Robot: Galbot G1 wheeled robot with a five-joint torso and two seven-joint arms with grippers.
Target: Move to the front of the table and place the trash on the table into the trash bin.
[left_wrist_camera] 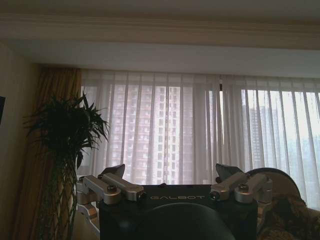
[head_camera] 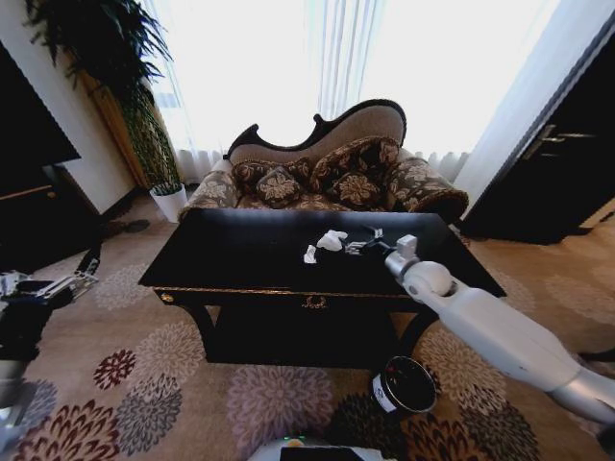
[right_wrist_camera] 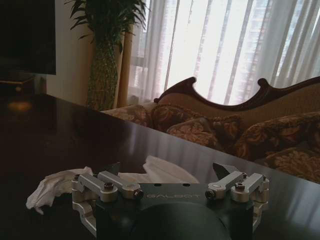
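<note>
Two crumpled white paper wads (head_camera: 331, 240) lay on the glossy black wooden bench (head_camera: 250, 254), where the right gripper (head_camera: 370, 242), spread wide, hovered to take one for the black cylindrical bin (head_camera: 404, 385) on the floor below.

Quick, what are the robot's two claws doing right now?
Left gripper: jaws open, holding nothing, parked off the table's left side.
Right gripper: jaws open, holding nothing, over the paper wads.

My right arm (head_camera: 500, 336): glossy white shell, ball joint | right gripper (right_wrist_camera: 170, 172): black body, silver screwed linkages, GALBOT lettering | left gripper (left_wrist_camera: 172, 172): same build
</note>
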